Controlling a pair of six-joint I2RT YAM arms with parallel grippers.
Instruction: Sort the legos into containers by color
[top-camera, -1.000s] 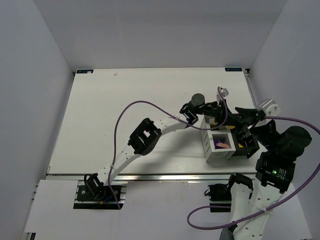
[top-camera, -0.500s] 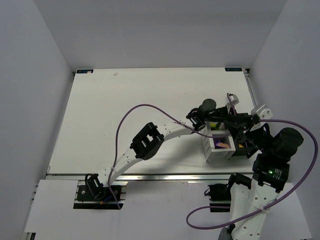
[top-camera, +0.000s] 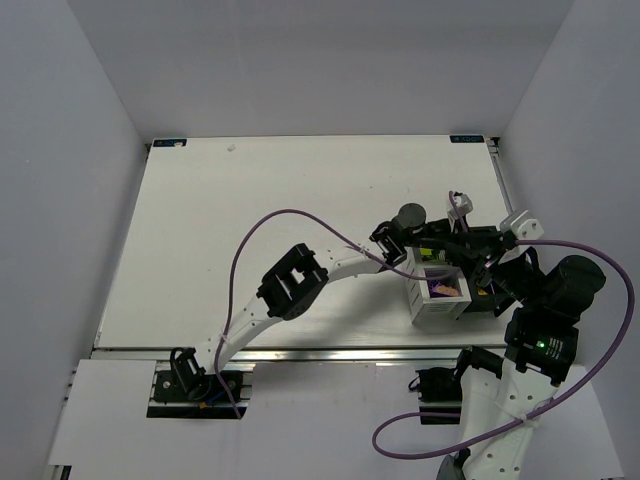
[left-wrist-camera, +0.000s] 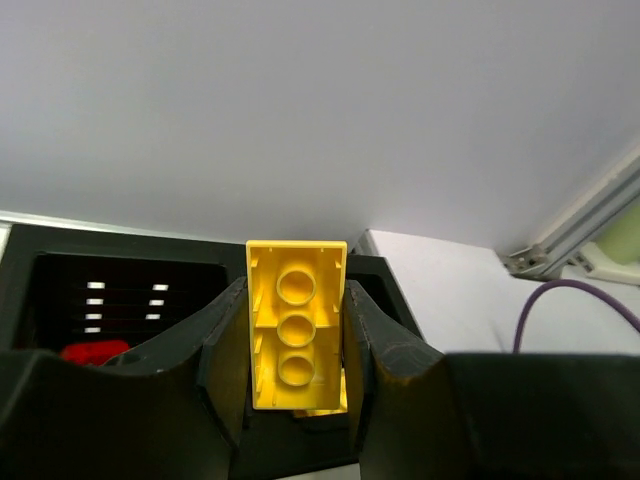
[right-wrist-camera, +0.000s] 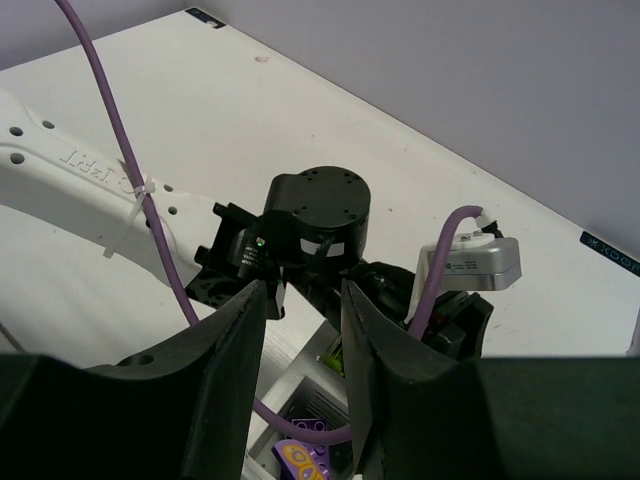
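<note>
Yellow plastic brick, hollow underside facing the camera, sits pinched between the left gripper's fingers. It's held over the block of four square open-top containers, ready, I'd say, to drop into a compartment (a red piece lies in the black one below). Right gripper hovers close by, jaws parted, nothing between them, above a purple piece. White tabletop, pale grey walls all around.
</note>
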